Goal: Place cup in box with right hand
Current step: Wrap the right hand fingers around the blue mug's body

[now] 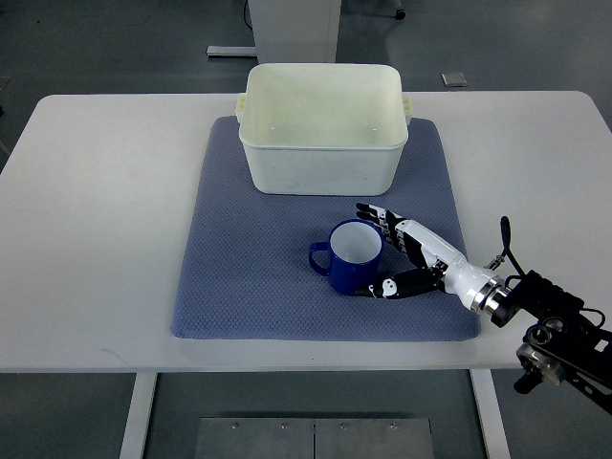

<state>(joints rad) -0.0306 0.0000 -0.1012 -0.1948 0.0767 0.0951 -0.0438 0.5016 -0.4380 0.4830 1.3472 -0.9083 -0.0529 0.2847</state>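
Cup [356, 256] stands upright on the blue mat [249, 277], just in front of the empty box [323, 163], its handle pointing left. Right robot hand [387, 253] brackets its right side, fingers spread, apparently not yet gripping. Closing unevenly could tip the cup or push it leftward across the surface [96, 191].

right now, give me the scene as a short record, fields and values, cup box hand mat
cup: blue cup, white inside, upright on the mat, handle pointing to the picture's left
box: cream box, open top, nothing visible inside, at the far part of the mat
mat: blue-grey mat on the white table
right hand: right hand at the cup's right side, fingers spread around it, grasp not closed
left hand: not in view
cup in box: not yet
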